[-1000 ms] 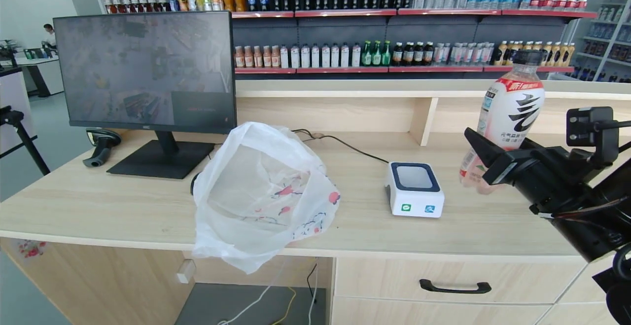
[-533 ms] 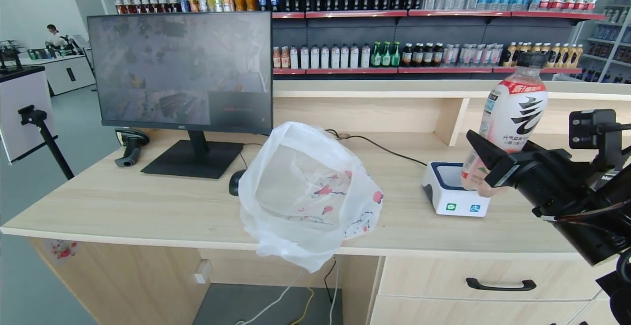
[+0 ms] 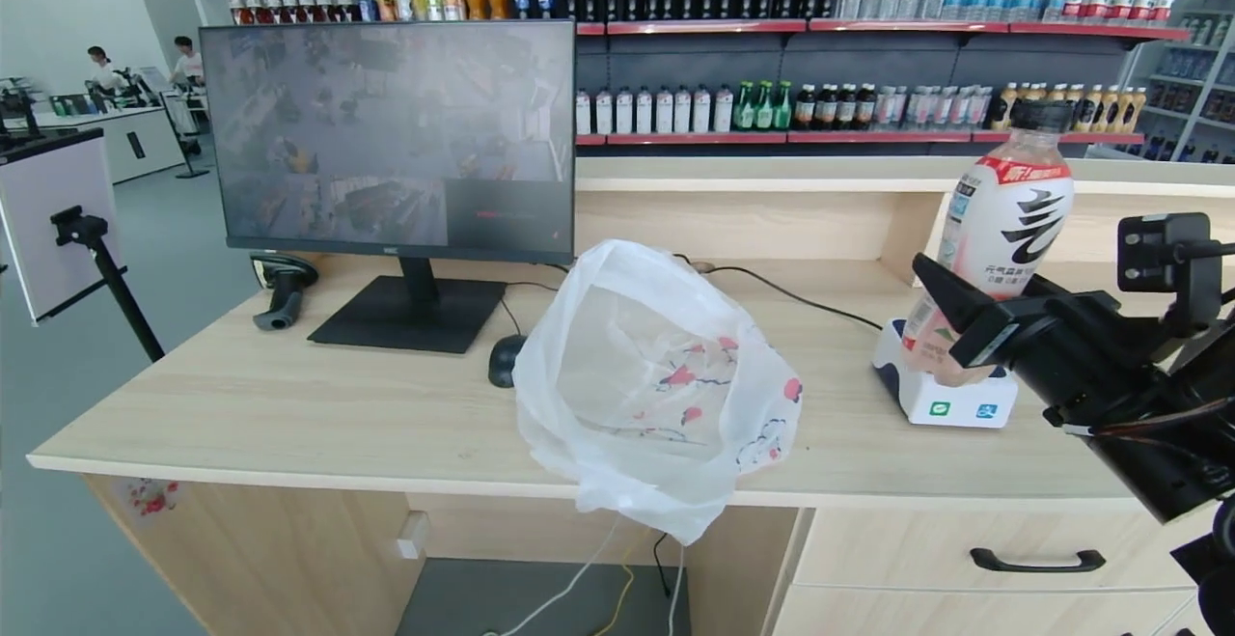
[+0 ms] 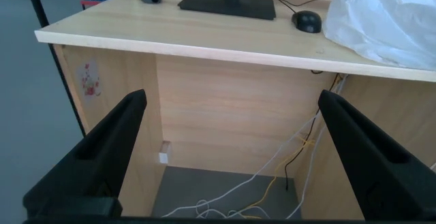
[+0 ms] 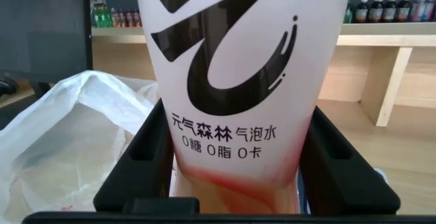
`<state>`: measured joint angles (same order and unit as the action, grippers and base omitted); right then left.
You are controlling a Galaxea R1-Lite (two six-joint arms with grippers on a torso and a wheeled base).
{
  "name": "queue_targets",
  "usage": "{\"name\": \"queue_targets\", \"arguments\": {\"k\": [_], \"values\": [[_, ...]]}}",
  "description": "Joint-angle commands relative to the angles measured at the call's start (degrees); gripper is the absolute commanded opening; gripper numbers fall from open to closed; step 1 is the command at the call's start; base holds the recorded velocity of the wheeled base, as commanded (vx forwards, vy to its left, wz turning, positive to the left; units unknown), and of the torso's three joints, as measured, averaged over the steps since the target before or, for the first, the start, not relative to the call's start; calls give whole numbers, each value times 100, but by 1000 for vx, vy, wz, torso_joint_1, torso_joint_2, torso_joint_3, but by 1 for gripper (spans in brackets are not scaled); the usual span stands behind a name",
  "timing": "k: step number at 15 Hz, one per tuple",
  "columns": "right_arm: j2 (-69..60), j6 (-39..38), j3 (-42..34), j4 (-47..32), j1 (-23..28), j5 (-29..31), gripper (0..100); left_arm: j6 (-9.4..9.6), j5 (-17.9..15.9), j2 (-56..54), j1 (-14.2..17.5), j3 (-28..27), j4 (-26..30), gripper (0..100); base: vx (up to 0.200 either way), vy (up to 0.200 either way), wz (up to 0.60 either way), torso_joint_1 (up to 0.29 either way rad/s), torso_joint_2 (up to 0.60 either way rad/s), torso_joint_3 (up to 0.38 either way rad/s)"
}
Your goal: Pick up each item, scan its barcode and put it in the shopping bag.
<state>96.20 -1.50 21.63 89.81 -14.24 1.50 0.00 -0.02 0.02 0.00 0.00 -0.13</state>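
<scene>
bottle: pink-and-white drink bottle [image 3: 1008, 221] with a black cap, held nearly upright off the table, label facing outward.
right tool: right tool [image 5: 238, 118] is closed around the bottle's lower body, one finger on each side. The grip looks firm.
scanner: the small white scanner box [image 3: 950, 402] stands on the table [image 3: 289, 404] directly below the bottle. In the head view the bottle's base overlaps the box's top. I cannot tell whether they touch.
bag: the white plastic shopping bag [image 3: 666, 375] sits well to the left of the scanner at the table's front edge, with its mouth open and part of it hanging over. No item shape shows through it.
left tool: left tool [image 4: 231, 98] has its jaws spread wide and holds nothing. It is low, in front of the table and about level with its top.
done: pick-up of this bottle.
in hand: judged to be the scan step, since the bottle is at the scanner. Whether the barcode faces the window is not visible.
left: carry the bottle across to the bag and release it inside. I cannot tell how many further items remain.
</scene>
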Motion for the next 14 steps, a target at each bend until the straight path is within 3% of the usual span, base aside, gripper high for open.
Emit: {"name": "queue_targets", "arguments": {"k": [1, 11, 14], "values": [[-4, -8, 8, 19, -35, 8, 0, 0, 2, -2, 0, 0, -4, 100, 0, 0, 600, 7, -2, 2], [-75, -26, -132, 19, -105, 8, 0, 0, 2, -2, 0, 0, -39, 100, 0, 0, 600, 3, 0, 0], [13, -26, -247, 19, -272, 8, 0, 0, 2, -2, 0, 0, -39, 100, 0, 0, 0, 0, 0, 0]]}}
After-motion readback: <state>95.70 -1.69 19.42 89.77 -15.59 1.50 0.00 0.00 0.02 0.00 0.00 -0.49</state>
